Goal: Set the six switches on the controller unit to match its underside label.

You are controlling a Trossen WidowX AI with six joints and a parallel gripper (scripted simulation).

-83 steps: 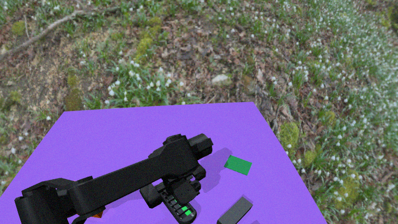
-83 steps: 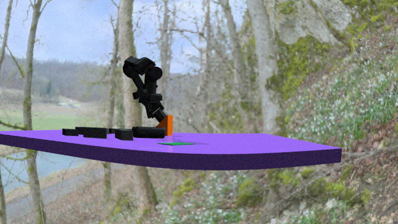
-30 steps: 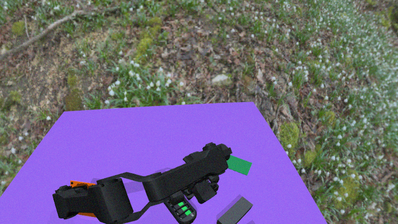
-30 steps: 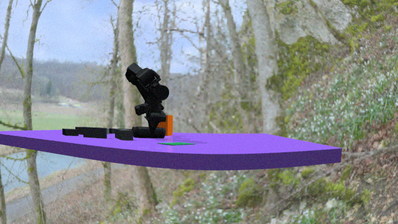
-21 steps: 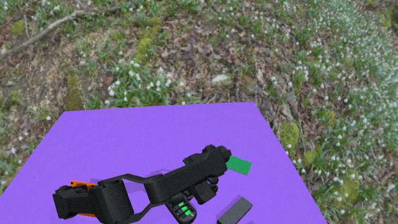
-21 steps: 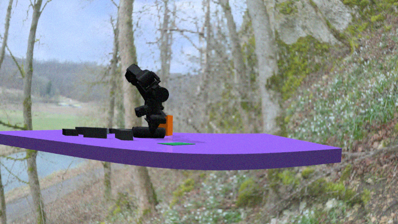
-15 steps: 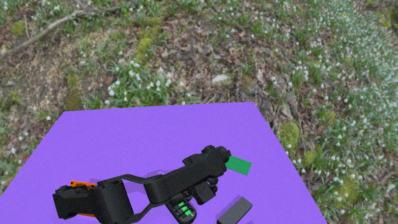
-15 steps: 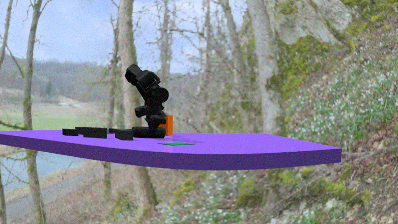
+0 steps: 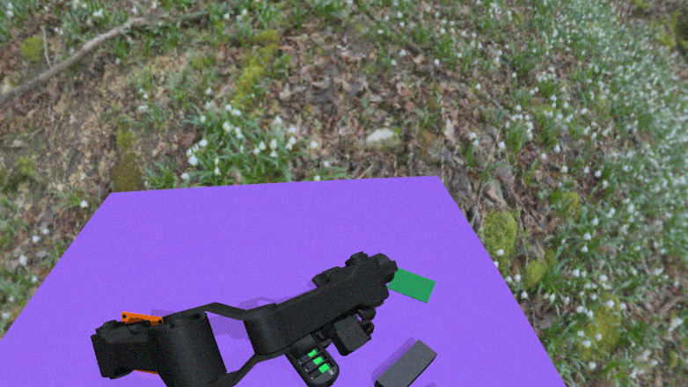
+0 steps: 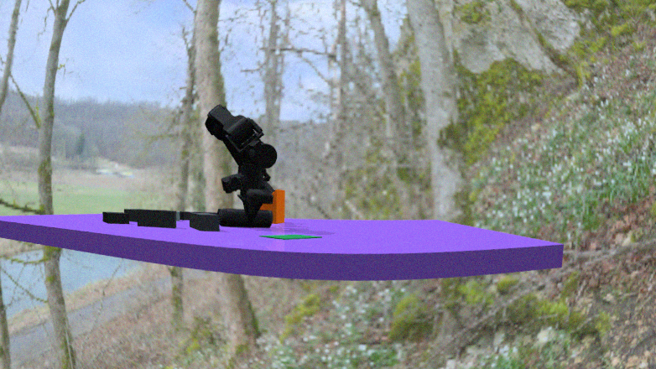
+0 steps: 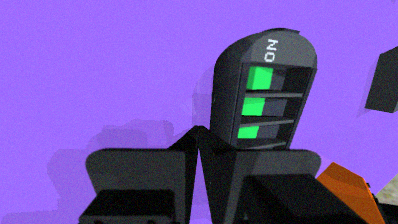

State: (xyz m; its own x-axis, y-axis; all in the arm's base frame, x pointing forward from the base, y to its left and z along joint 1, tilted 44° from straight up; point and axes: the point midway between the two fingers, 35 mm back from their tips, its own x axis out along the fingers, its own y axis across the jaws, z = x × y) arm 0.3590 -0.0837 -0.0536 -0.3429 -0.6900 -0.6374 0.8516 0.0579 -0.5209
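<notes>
The dark grey controller unit [image 9: 315, 373] [image 10: 229, 218] [image 11: 223, 100] rests on its base on the purple bench, switches up. In the wrist view the end marked ON points away from my gripper, and three rockers show green ends on the left. The remaining rockers are hidden behind the right finger, and the label is hidden underneath. Which rocker ends are pressed I cannot tell for sure. My gripper [image 11: 198, 129] [image 10: 250, 221] is shut with nothing between the fingers. Its tips are low, beside the unit's left long side in the wrist view; contact is unclear. The top view has them hidden by the arm.
A green flat plate [image 9: 414, 286] [image 10: 291, 236] lies beyond the arm. A grey block [image 9: 407, 367] lies right of the unit in the top view. Other dark blocks [image 10: 157, 219] [image 10: 204, 221] stand left in the exterior view. An orange part [image 10: 279, 206] [image 11: 344, 186] stands near the unit.
</notes>
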